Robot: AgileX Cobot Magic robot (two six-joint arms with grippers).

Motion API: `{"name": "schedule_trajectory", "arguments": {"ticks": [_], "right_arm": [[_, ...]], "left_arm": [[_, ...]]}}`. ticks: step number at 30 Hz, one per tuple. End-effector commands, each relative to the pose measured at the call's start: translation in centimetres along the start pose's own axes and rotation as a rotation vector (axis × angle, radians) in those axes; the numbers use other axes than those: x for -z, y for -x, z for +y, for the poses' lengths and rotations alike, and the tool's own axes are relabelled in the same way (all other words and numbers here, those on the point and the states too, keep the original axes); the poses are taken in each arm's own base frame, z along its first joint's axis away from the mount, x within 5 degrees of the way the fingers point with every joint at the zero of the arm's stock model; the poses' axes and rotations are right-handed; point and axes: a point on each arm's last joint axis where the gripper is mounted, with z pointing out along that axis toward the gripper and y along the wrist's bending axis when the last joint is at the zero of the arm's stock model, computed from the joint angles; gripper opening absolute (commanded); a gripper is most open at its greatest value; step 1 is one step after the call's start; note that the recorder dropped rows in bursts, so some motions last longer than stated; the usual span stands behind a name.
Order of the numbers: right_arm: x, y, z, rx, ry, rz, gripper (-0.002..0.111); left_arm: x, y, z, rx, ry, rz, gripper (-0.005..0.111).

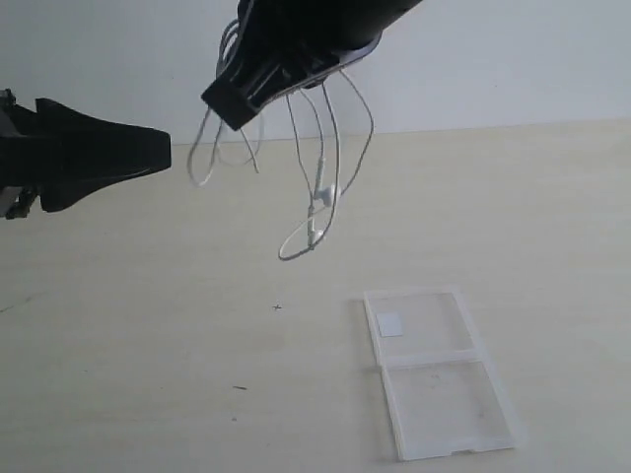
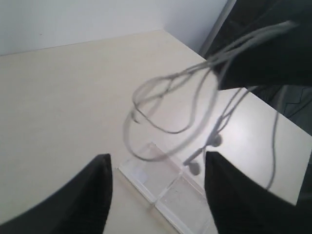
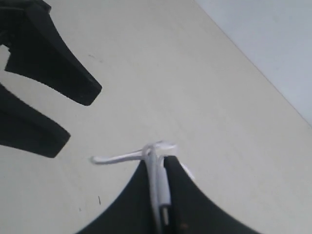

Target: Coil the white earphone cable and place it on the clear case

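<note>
Aloft, clamps the white earphone cable (image 1: 320, 187) in the right claw (image 1: 232, 103), loops dangling over the surface (image 1: 148, 345), apart from the clear case (image 1: 434, 379); holds the left claw (image 1: 163, 148) apart, empty.

The white earphone cable (image 2: 215, 141) is blurred, the clear case (image 2: 180, 195) seemingly edge-cropped.
</note>
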Motion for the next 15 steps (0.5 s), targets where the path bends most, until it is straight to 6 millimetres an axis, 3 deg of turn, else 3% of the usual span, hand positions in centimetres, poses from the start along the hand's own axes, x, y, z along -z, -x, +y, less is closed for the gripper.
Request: {"name": "schedule_trajectory", "arguments": {"ticks": [1,8,10,11,13,15], "right_arm": [[-2.6,-0.5,-0.4,0.002,-0.008,0.052,0.0],[-5.0,-2.6,-2.4,0.018,-0.206,0.271,0.0],[-4.7,-3.8,-3.1,-0.039,-0.255,0.392,0.0],[-4.4,-4.7,-3.9,-0.13,-0.278,0.453,0.0],[-3.6,-6.3,-5.8,-0.306,-0.339,0.535,0.0],[-3.0,-7.9,-7.2,-0.491,-0.374,0.588,0.0]], "left_arm": [[0.0,-0.1,-0.1,0.011,-0.023,-0.001,0.056],[0.0,-0.4,0.1,-0.036,0.001,0.032,0.054],[0.0,-0.5,0.2,-0.05,0.008,0.041,0.039],[0.0,-0.6,0.2,-0.049,0.008,0.043,0.022],[0.0,-0.5,0.2,-0.052,0.017,0.04,0.0],[0.0,-0.6,0.5,-0.049,0.041,0.036,0.0]]}}
